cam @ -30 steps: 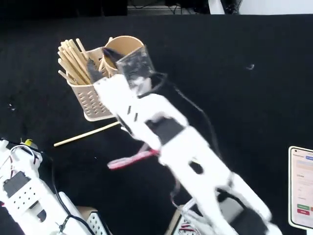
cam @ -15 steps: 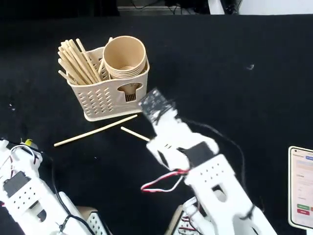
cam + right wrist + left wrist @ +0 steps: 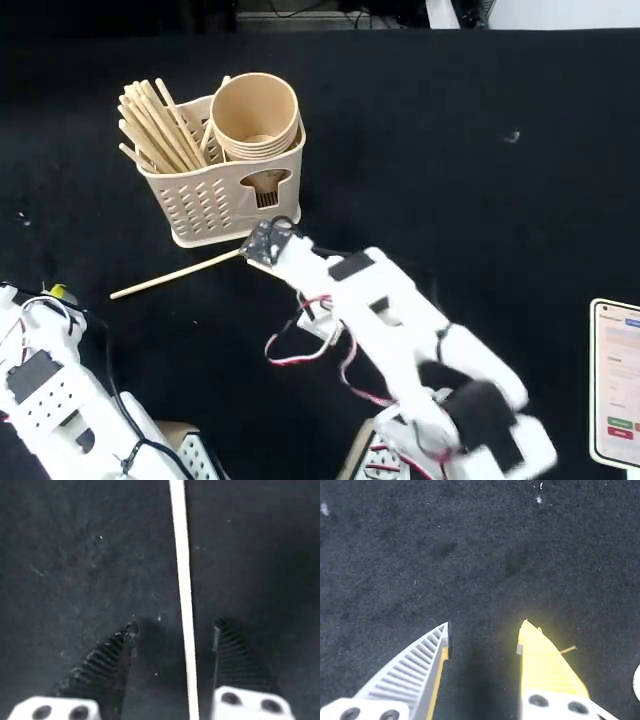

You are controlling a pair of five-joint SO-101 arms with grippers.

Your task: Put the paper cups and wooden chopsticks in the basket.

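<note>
On black cloth, a chopstick lies between parted right jaws.

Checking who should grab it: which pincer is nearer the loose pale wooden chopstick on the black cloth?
Right. The right pincer straddles the pale wooden chopstick; the left pincer hangs over black cloth, away from it.

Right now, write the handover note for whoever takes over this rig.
Left claw: open, empty, over the table.
Right claw: open, straddling a chopstick that lies on the table, not gripped.
Done: paper cups stacked in the basket, beside a bundle of chopsticks.
Left: a loose chopstick in front of the basket; I cannot tell whether it is the straddled one.
</note>
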